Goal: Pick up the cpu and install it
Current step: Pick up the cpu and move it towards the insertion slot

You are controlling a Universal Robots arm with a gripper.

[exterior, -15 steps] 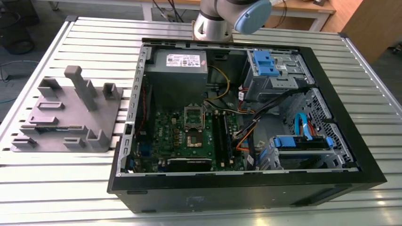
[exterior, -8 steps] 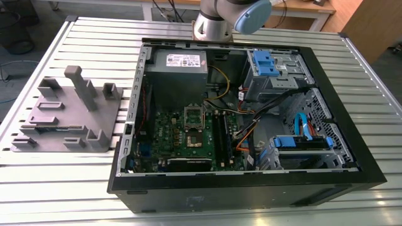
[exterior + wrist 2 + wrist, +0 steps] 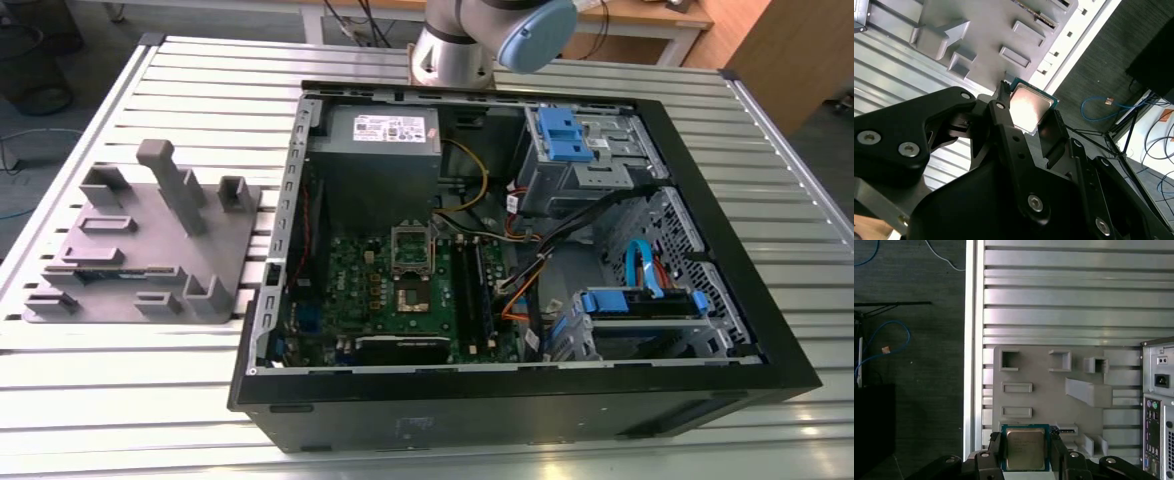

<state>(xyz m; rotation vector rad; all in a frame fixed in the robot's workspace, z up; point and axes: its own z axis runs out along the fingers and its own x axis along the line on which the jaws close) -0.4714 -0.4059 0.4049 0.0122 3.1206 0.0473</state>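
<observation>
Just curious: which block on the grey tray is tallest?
The narrow post near the tray's top edge in the exterior view; other blocks are lower.

Silver-grey tubular arm with a pale blue joint cap; matte black, angular, jointed gripper (silver screw heads at its pivots).

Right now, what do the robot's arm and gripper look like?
The arm is a round silver-grey tube with a pale blue cap at its joint. The gripper is matte black, built of angular linked plates joined by silver screws, and ends in two slim black fingers.
</observation>
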